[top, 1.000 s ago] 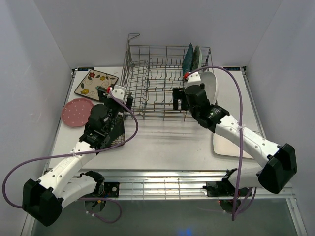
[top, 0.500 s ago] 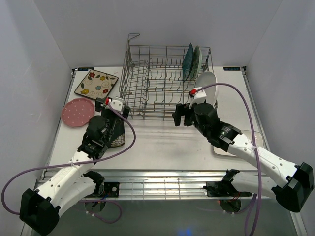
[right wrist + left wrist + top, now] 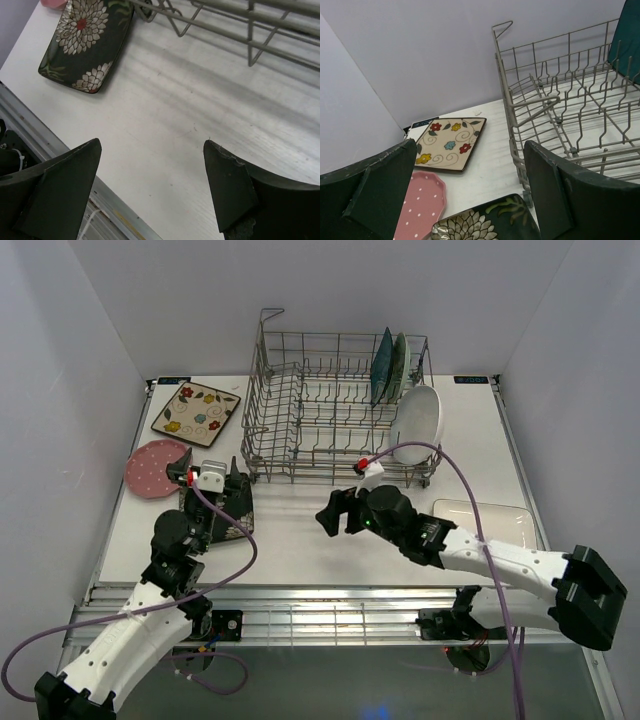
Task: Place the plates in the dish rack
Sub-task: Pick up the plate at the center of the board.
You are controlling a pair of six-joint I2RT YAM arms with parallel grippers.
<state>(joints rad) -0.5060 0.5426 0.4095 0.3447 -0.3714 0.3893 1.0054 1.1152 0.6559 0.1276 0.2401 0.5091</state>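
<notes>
The table [image 3: 300,540] carries the dish rack [image 3: 335,405] at its far middle. The rack holds three of the plates: the teal square plate [image 3: 383,365] and the mint-green plate [image 3: 401,358] stand upright at its far right, and the white oval plate [image 3: 418,425] stands at its right end. Four wait on the table: the white rectangular plate [image 3: 480,525] at near right, the cream floral plate [image 3: 196,410] and the pink dotted plate [image 3: 155,468] at left, and the dark patterned plate [image 3: 228,512] by the rack's near left corner. My right end effector [image 3: 338,515] has withdrawn from the oval plate to mid-table in front of the rack, jaws wide and empty, so I judge that placement complete. My left end effector [image 3: 210,472] has pulled back toward the near edge and hangs over the dark patterned plate, fully spread and holding nothing; I judge that plate next.
</notes>
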